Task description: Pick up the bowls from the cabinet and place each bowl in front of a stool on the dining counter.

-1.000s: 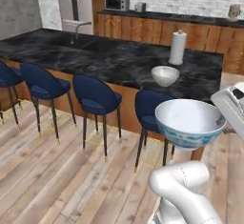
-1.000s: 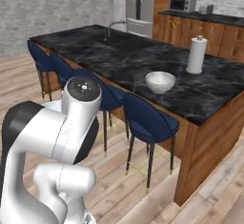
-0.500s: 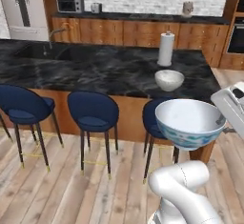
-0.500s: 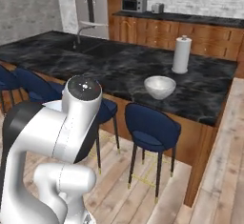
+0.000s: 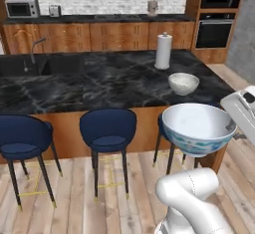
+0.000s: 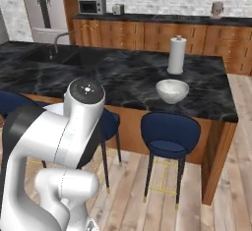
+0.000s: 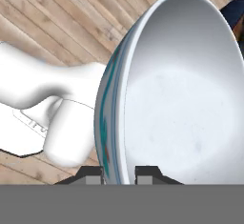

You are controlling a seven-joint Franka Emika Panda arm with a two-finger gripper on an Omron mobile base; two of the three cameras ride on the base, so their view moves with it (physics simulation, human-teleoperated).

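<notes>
Swung round since earlier, both base cameras face the dining counter [image 5: 99, 86] squarely; claw [image 7: 119, 173] grips the floral bowl [image 5: 198, 128].

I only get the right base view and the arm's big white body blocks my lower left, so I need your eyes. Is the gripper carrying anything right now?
Observer: Yes. The gripper is shut on the rim of the blue-patterned bowl, one finger on each side of the wall.
Operator: Is there anything inside that bowl?
Observer: No, the hand view looks straight into a plain white interior.
Operator: I see the marbled bowl on the counter. Where is the carried one relative to it?
Observer: In the left base view it hangs off the counter, on the stool side, nearer the robot than the marbled bowl, level and above the wooden floor.
</notes>
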